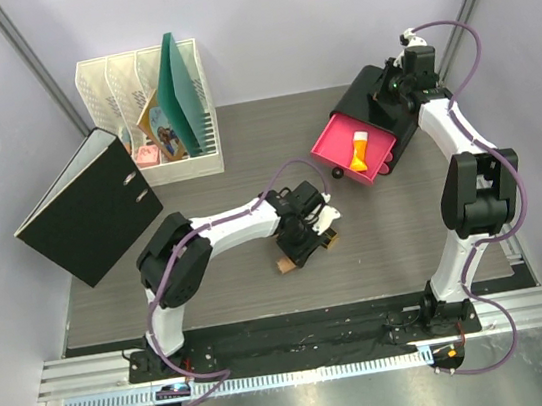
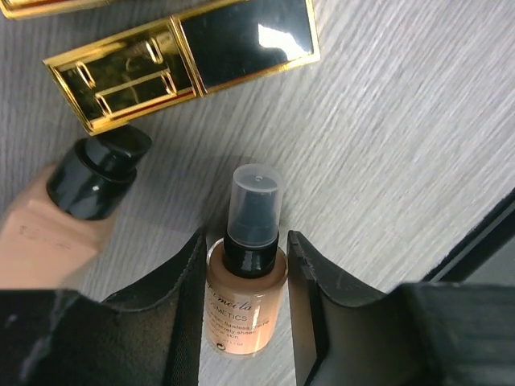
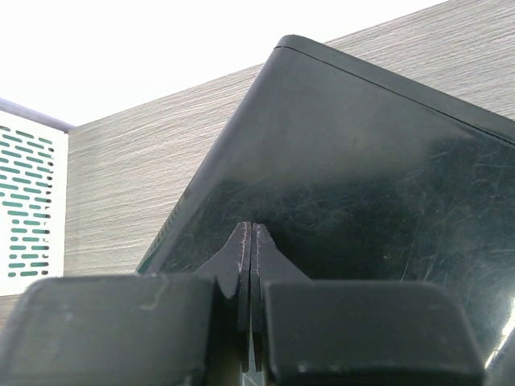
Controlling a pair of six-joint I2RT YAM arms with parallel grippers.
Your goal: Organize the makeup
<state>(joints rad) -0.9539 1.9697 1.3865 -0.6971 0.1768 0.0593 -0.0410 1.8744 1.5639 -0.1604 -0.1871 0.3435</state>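
Here the left end effector (image 2: 245, 239) clamps the pump bottle (image 2: 245, 310); the right end effector (image 3: 251, 245) is closed

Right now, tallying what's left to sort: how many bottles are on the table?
2: a pump bottle in the left end effector, a black-capped bottle beside it. More may be hidden.

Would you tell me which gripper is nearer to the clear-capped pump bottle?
Left. The left gripper straddles the pump bottle, touching its sides; the right gripper is shut over the black box, well away.
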